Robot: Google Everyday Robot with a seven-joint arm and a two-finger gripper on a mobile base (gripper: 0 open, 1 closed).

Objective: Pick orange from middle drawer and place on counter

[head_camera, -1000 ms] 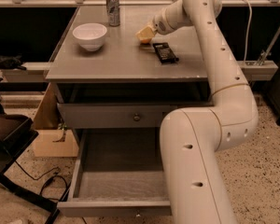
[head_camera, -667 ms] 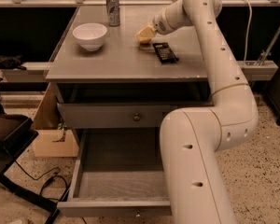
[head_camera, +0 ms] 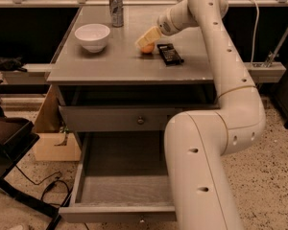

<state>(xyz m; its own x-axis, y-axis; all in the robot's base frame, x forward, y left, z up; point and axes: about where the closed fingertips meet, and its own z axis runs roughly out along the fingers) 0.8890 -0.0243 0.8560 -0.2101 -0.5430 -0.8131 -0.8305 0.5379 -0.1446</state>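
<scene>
The orange sits on the counter, right of the middle, just left of a black snack bar. My gripper reaches down from the white arm and is right on top of the orange, touching or almost touching it. The middle drawer is pulled out wide at the bottom. Its dark liner floor is bare, and my arm's lower link hides its right side.
A white bowl stands at the counter's left and a metal can at the back. A shut drawer front with a round knob lies below the counter. A cardboard box and a black stand are on the left.
The gripper has opened wider; it stays over the orange at the same spot on the counter.
</scene>
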